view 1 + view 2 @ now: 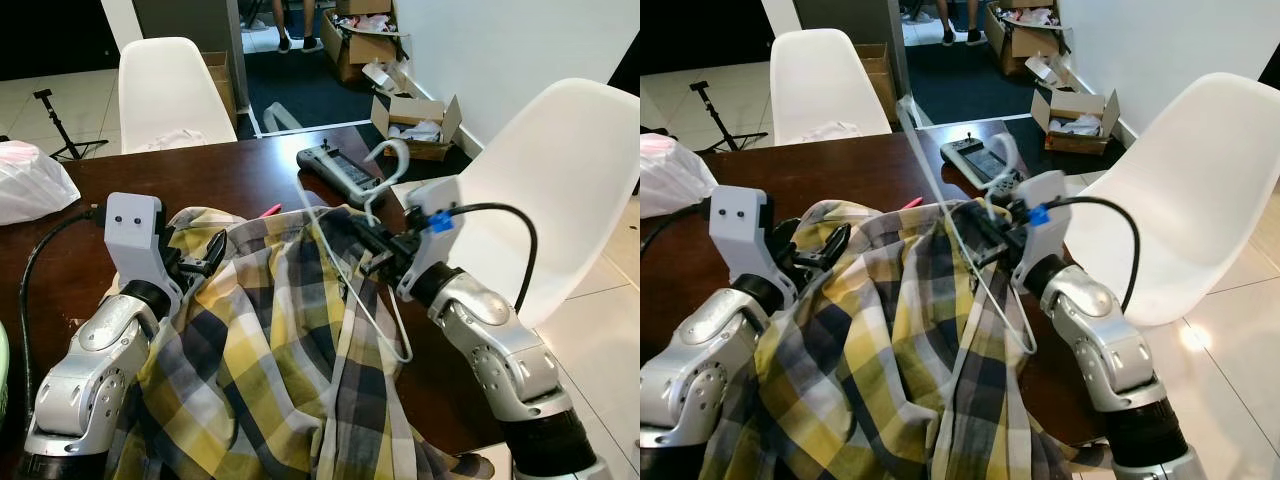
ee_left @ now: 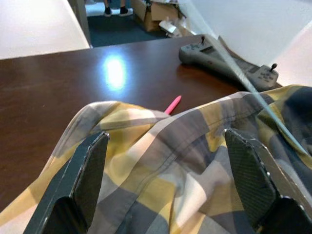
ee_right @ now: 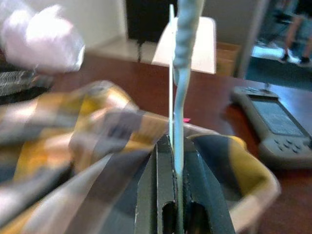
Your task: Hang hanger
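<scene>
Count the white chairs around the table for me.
2. One white chair stands at the far side of the table; the other white chair is on the robot's right, behind the right gripper. More could be hidden.

Head stereo pair angled down over table [image 1: 250, 175]; wrist cameras close along each pincer.

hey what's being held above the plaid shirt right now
A white wire hanger is held above the plaid shirt, pinched near its hook by the right gripper. The left gripper hovers open over the collar. Whatever lies beneath the cloth is hidden.
</scene>
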Controlling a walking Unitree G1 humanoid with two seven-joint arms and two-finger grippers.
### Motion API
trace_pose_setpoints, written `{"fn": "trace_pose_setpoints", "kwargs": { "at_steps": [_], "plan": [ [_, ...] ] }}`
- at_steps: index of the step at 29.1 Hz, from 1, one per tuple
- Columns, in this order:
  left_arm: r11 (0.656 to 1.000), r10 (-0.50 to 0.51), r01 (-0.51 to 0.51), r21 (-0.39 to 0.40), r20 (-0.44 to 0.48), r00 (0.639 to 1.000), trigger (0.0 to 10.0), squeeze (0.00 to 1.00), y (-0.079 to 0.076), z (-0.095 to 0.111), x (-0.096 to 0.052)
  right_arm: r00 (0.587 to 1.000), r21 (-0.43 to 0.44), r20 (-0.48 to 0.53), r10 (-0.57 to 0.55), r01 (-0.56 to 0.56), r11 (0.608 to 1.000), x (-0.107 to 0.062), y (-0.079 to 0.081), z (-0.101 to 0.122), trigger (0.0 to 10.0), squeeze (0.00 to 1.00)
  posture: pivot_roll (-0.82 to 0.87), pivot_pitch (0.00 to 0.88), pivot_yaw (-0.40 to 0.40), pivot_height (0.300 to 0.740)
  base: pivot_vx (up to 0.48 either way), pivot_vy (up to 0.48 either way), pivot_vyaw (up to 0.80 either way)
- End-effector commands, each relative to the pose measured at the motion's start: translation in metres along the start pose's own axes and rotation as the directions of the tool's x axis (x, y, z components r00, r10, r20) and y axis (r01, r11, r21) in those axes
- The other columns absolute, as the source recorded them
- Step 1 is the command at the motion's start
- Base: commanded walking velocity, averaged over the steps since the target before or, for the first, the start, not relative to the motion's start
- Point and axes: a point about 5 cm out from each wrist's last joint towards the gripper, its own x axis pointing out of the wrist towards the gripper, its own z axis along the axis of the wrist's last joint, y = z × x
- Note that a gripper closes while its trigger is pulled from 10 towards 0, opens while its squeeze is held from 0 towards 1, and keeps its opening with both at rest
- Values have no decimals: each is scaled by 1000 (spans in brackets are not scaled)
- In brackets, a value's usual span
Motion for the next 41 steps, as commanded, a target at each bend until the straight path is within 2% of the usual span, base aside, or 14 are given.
{"fn": "trace_pose_setpoints", "kwargs": {
  "at_steps": [1, 5, 17, 18, 19, 20, 21, 24, 25, 28, 29, 32, 37, 41],
  "plan": [
    [998, 54, -54, 10, 0, 999, 10000, 0, 6, -2, -3, 989, -264, -124, 76, -107, 958, -5, 8, -11, 10000, 0, 60, 149, 7, 740, 0, 0, 0],
    [994, 105, -105, 17, 8, 994, 10000, 0, 12, -2, -2, 975, -396, -196, 107, -179, 901, -9, 9, -15, 10000, 0, 55, 149, 7, 740, 0, 0, 0],
    [986, 161, -163, 41, 40, 986, 10000, 0, 21, 6, -2, 958, -413, -228, 172, -255, 874, -12, 22, -19, 10000, 0, 56, 148, 1, 740, 0, 0, 0],
    [985, 164, -166, 43, 46, 985, 10000, 0, 22, 7, -2, 952, -403, -232, 202, -282, 871, -11, 27, -21, 10000, 98, 55, 147, 2, 740, 0, 0, 0],
    [985, 166, -168, 44, 52, 985, 10000, 0, 23, 9, -2, 946, -386, -229, 228, -303, 871, -11, 32, -22, 10000, 612, 57, 148, 2, 740, 0, 0, 0],
    [985, 166, -168, 44, 52, 985, 10000, 0, 23, 9, -2, 946, -386, -229, 228, -303, 871, -11, 32, -22, 10000, 612, 57, 148, 2, 740, 0, 0, 0],
    [984, 168, -170, 43, 55, 984, 10000, 0, 23, 10, -2, 941, -365, -221, 257, -324, 873, -12, 36, -21, 10000, 800, 58, 150, 2, 740, 0, 0, 0],
    [984, 169, -171, 42, 57, 984, 10000, 0, 23, 10, -2, 939, -350, -210, 274, -334, 875, -13, 38, -20, 10000, 788, 58, 150, 2, 740, 0, 0, 0],
    [984, 170, -172, 42, 59, 984, 10000, 0, 23, 10, -2, 936, -332, -199, 290, -343, 879, -14, 38, -19, 10000, 525, 58, 150, 2, 740, 0, 0, 0],
    [984, 171, -173, 41, 59, 984, 10000, 0, 23, 10, -1, 930, -303, -191, 315, -361, 882, -18, 39, -16, 10000, 525, 58, 149, 4, 740, 0, 0, 0],
    [984, 169, -172, 40, 59, 984, 10000, 0, 23, 10, -1, 914, -258, -190, 357, -397, 881, -24, 38, -13, 10000, 0, 55, 149, 4, 740, 0, 0, 0],
    [984, 169, -172, 40, 59, 984, 10000, 0, 23, 10, -1, 887, -207, -194, 419, -455, 866, -33, 38, -10, 10000, 0, 54, 147, 4, 740, 0, 0, 0],
    [985, 165, -167, 40, 59, 985, 10000, 0, 22, 9, -1, 762, -91, -236, 603, -635, 767, -65, 42, -1, 10000, 0, 49, 146, 3, 740, 0, 0, 0],
    [985, 167, -170, 43, 55, 984, 10000, 0, 25, 9, -3, 779, -73, -179, 601, -620, 781, -69, 32, 9, 10000, 0, 48, 146, 1, 740, 0, 0, 0]
  ]
}}
